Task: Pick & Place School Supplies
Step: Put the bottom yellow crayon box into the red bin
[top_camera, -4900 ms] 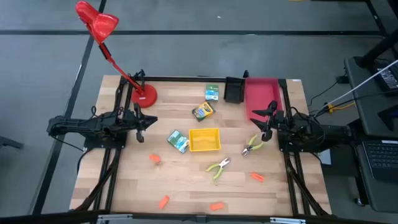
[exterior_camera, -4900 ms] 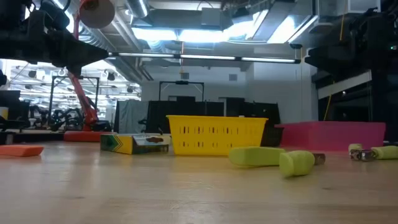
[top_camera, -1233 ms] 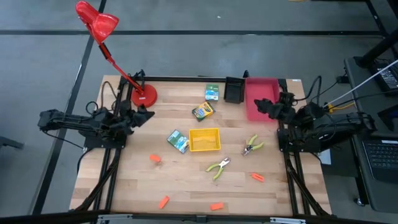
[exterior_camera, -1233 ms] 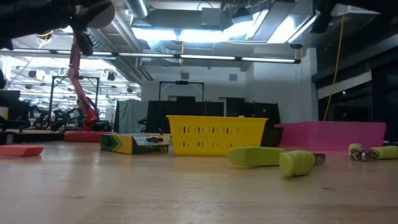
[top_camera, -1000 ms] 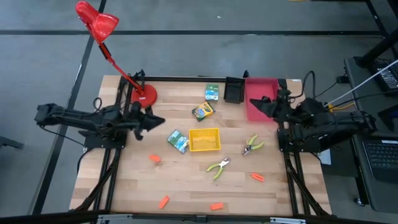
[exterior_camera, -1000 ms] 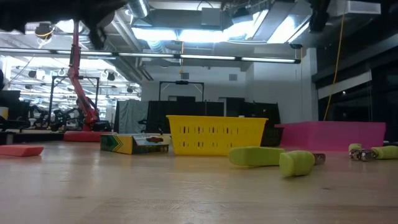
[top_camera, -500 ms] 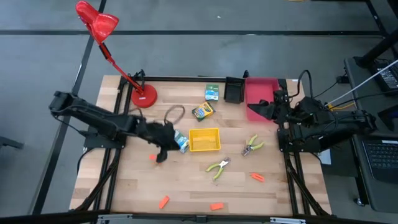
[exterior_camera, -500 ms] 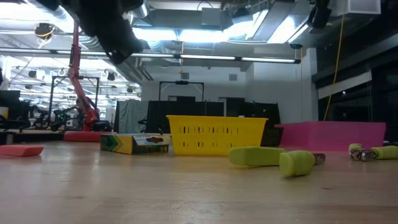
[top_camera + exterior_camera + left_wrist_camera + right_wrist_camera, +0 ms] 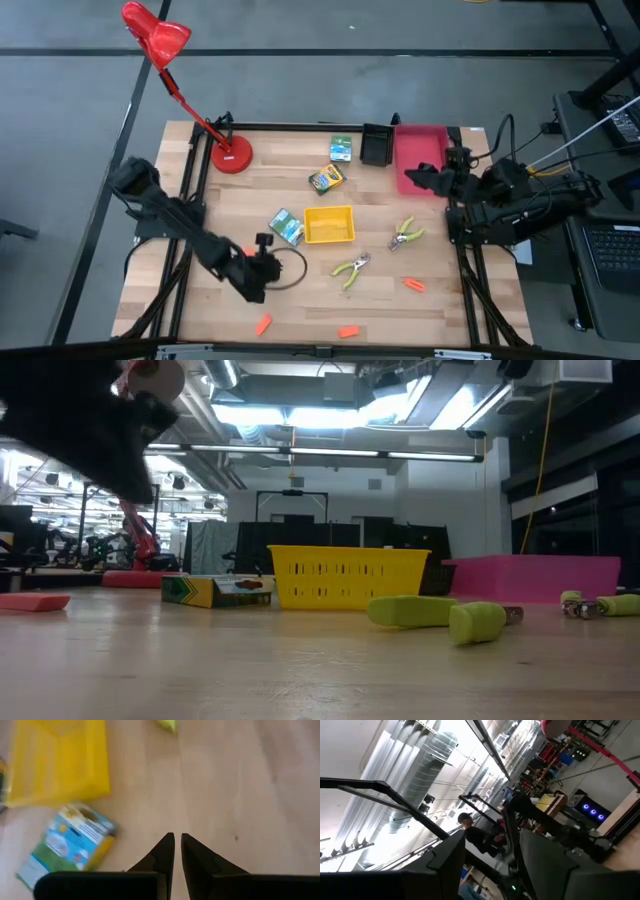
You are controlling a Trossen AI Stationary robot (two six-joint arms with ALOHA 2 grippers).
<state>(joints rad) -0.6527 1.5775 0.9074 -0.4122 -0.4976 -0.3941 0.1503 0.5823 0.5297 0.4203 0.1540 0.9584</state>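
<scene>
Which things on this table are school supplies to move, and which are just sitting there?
To move: three small boxes, two pairs of scissors, orange pieces.
Just there: red lamp, yellow tray, red tray, black bin.

Lamp (image 9: 229, 155), yellow bin (image 9: 329, 225), perhaps trays (image 9: 420, 150)

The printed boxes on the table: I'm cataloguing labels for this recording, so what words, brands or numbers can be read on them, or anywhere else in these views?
None can be read.
Box beside the yellow tray: printed artwork, lettering too blurred.
Box near the table's middle: print too small.
Box at the far edge: print too small.
Red lamp, pink bin, scissor-like tools: no text visible.
</scene>
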